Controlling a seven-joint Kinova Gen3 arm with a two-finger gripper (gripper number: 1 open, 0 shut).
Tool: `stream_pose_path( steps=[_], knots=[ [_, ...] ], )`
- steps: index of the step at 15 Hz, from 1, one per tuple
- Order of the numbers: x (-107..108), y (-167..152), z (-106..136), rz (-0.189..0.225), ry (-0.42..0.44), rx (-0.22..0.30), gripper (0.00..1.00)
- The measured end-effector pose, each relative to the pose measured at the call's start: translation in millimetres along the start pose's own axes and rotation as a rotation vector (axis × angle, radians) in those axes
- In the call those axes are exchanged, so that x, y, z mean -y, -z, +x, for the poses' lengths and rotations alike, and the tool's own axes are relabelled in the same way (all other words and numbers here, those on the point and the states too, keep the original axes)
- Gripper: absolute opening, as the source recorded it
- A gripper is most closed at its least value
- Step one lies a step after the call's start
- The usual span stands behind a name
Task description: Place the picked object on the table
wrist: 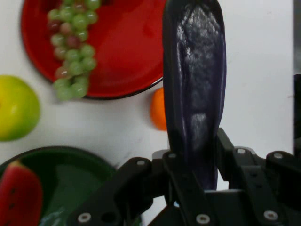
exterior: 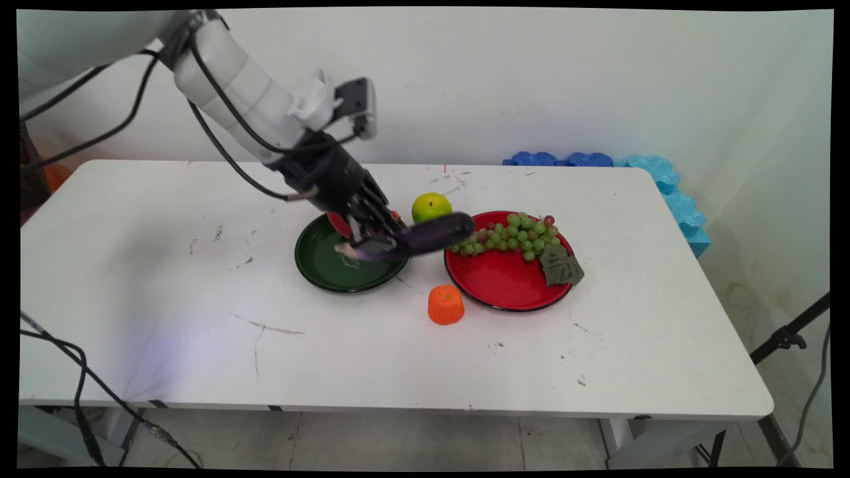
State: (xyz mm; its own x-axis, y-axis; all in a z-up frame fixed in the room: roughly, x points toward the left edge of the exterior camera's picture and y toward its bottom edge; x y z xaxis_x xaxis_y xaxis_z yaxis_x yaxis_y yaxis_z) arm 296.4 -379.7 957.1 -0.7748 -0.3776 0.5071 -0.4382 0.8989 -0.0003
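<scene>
claw (wrist: 195, 162) clamped on one purple eggplant (wrist: 194, 84) above green plate (exterior: 332, 269); one red plate (exterior: 498, 279), one grape bunch (exterior: 514, 236).

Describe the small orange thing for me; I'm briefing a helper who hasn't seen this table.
Start at the red plate right of the table's middle, the one carrying green grapes. Just off its near-left rim, on the bare table, sits the orange thing, a small whole mandarin. It is the only orange item, and lies on neither plate, like the eggplant held in the claw.
</scene>
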Motion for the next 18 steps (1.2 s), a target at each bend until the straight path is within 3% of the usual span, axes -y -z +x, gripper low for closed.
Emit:
stream_pose_path(
  steps=[8, 18],
  knots=[
    [-55, -56, 20, -0.055, -0.013, 0.029, 0.00],
    [-81, -126, 26, -0.079, -0.034, 0.074, 0.00]
  ],
)
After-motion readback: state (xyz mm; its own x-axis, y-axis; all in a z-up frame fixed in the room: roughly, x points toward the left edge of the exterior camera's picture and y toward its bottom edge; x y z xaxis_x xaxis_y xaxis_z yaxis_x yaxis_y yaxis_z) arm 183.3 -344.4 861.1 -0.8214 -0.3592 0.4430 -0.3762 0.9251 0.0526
